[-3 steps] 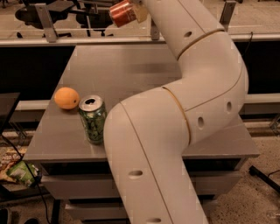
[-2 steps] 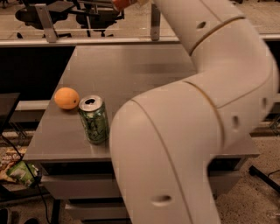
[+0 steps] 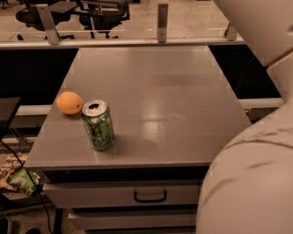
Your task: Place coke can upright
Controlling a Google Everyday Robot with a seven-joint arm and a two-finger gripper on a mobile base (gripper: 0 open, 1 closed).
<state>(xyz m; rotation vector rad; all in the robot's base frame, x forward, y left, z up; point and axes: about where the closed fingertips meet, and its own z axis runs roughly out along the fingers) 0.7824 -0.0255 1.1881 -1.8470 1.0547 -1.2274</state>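
The coke can is out of view. The gripper is out of view too; only the white arm point(image 3: 256, 151) shows, filling the right side and the top right corner. On the grey table point(image 3: 174, 100) a green patterned can point(image 3: 98, 124) stands upright near the front left, with a round orange fruit point(image 3: 69, 102) just left of it and a little behind.
The table has a drawer with a dark handle point(image 3: 150, 197) under its front edge. Office chairs point(image 3: 68, 11) stand behind a glass rail at the back. A snack bag point(image 3: 13, 176) lies on the floor at the lower left.
The arm has swung up and to the right, uncovering the table. The gripper with the red-orange can, seen at the top earlier, has left the view.
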